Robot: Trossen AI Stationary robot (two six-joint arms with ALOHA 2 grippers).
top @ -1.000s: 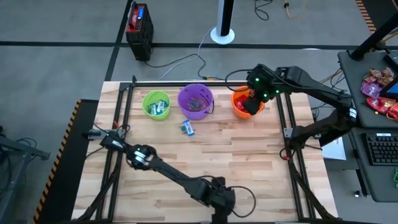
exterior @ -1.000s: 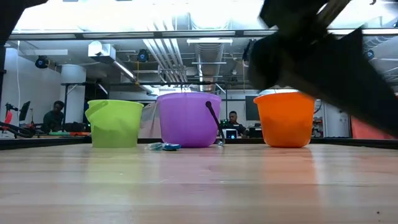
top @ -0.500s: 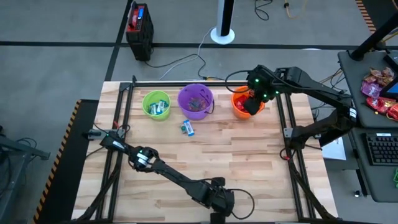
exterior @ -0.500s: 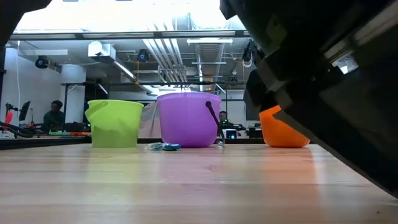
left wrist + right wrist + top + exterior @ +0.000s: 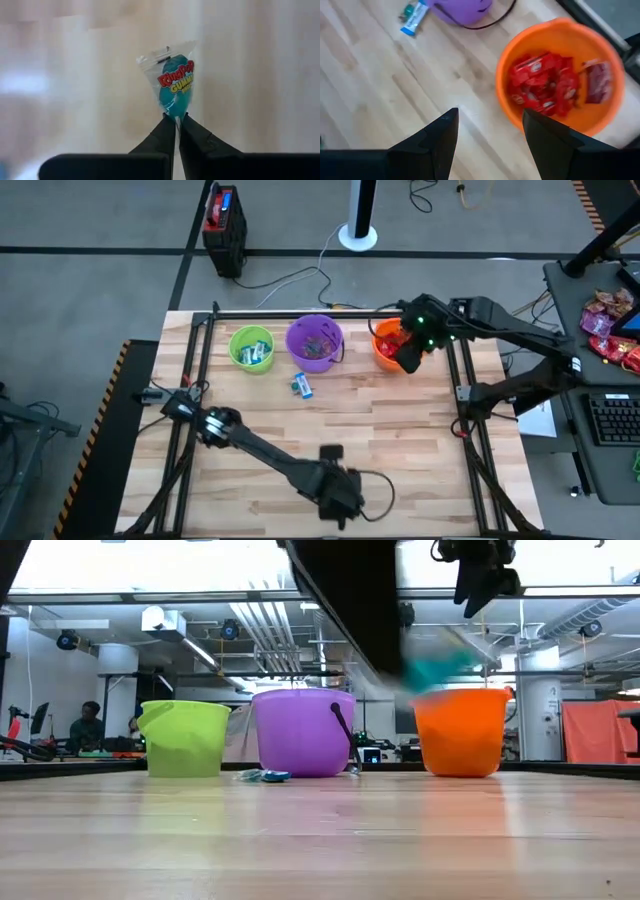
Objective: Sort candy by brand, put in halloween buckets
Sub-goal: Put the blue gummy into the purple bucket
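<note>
My left gripper [image 5: 205,425] is over the table's near middle, shut on a clear candy packet [image 5: 172,82] with a blue gummy inside. The low view shows that packet only as a teal blur [image 5: 438,670]. My right gripper [image 5: 490,112] hangs open above the near right side of the orange bucket [image 5: 388,345], which holds red-wrapped candy [image 5: 545,82]. The green bucket [image 5: 251,347] and the purple bucket [image 5: 316,342] stand beside it in a row at the far edge. A blue-and-white candy [image 5: 302,386] lies on the table in front of the purple bucket. My left gripper pinches the packet's narrow end [image 5: 175,111] between its two fingertips [image 5: 165,131]. The rest of the packet sticks out beyond the fingertips, its wide sealed end farthest from them. In the low view the teal blur is well above the table.
Black frame rails [image 5: 196,370] run along the table's left, right and far sides. A side desk at the right carries a pink-red heap of bags [image 5: 610,320] and a keyboard [image 5: 612,420]. People sit in the room behind [image 5: 88,725]. Bare wood lies between the buckets and the near edge.
My left arm has risen and swung: in the low view its dark bulk, which filled the right side half a second ago, now crosses only the top, with the teal blur hanging below it. In the high view its gripper has shifted a little toward the table's far left.
</note>
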